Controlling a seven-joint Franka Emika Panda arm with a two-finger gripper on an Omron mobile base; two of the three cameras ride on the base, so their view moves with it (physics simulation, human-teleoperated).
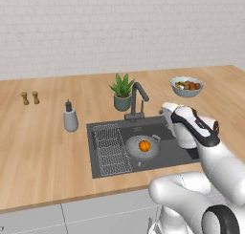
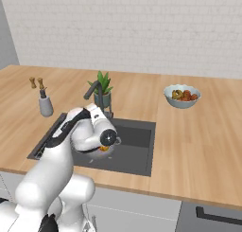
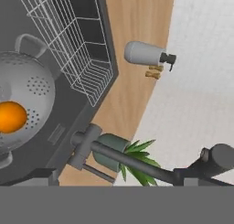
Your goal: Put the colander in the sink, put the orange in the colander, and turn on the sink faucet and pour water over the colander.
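The grey perforated colander (image 1: 142,147) sits in the dark sink (image 1: 143,128), near its middle. A small orange (image 1: 144,145) lies inside it. In the hand view the colander (image 3: 32,88) and orange (image 3: 11,117) show at the left. The dark angular sink faucet (image 1: 138,101) stands at the sink's back edge. My gripper (image 1: 164,111) hovers just right of the faucet, above the sink's rear. In the hand view the gripper (image 3: 125,169) is open and empty, and the faucet spout (image 3: 119,157) runs across between the two fingertips. In the right base view my arm hides most of the colander.
A wire rack (image 1: 111,149) fills the sink's left part. A soap bottle (image 1: 71,118) stands left of the sink, a potted plant (image 1: 122,90) behind the faucet. A fruit bowl (image 1: 187,86) sits back right, two small shakers (image 1: 29,98) far left.
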